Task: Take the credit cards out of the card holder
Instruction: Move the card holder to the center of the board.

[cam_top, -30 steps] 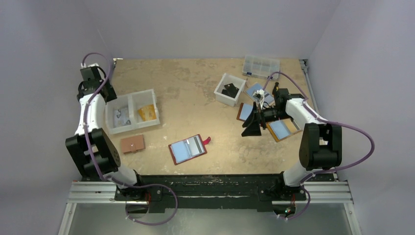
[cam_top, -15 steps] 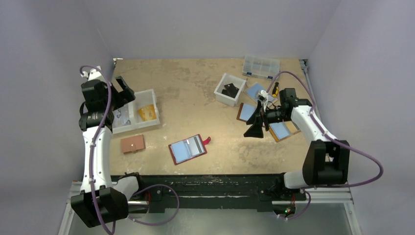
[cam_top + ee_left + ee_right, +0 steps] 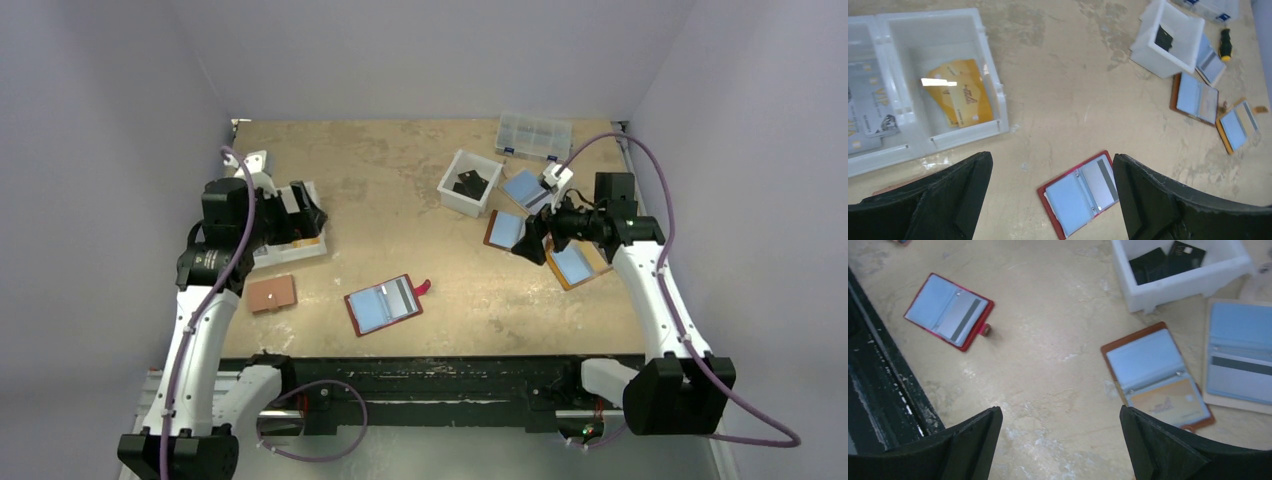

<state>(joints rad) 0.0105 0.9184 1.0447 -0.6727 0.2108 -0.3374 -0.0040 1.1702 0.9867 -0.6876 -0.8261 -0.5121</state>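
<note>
Nothing is out yet: the holder (image 3: 1084, 191) lies open on the desk, right of the tray (image 3: 968, 135) and nearer me, blue card (image 3: 1067, 200) and grey card (image 3: 1100, 177) inside, my left jaws open and empty above the tray, my right jaws likewise, far right of it.

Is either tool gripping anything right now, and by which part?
Nothing is held. The left tool and right tool are both open and empty; the card holder lies untouched.
</note>
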